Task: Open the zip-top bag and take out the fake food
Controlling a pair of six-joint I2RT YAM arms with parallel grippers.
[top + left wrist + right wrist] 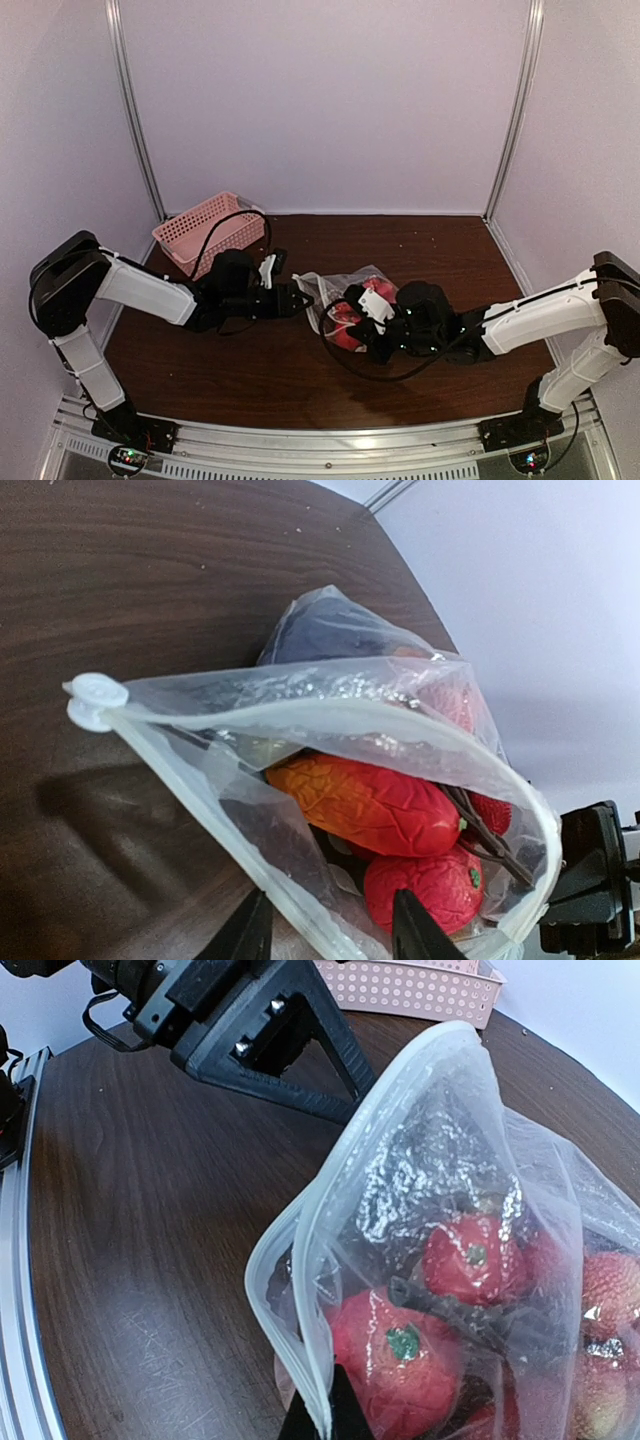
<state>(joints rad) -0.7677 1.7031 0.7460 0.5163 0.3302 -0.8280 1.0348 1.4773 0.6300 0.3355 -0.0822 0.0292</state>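
Pink basket (208, 229) behind left pincer (300, 299)

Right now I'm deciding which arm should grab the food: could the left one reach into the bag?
Probably not yet. The left end effector is closing on the bag rim, and the right end effector grips the opposite rim. The mouth gapes over the food, but only the right holds the bag so far.

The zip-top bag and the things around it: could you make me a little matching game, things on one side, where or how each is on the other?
Things:
1. zip-top bag
2. pink basket
3. fake food
4. left fingers

Place or state:
A. at the table's far left corner
B. inside the clear plastic
C. mouth pulled open between the two arms
D. closing on one edge of the bag's mouth

Pairs: 1-C, 2-A, 3-B, 4-D
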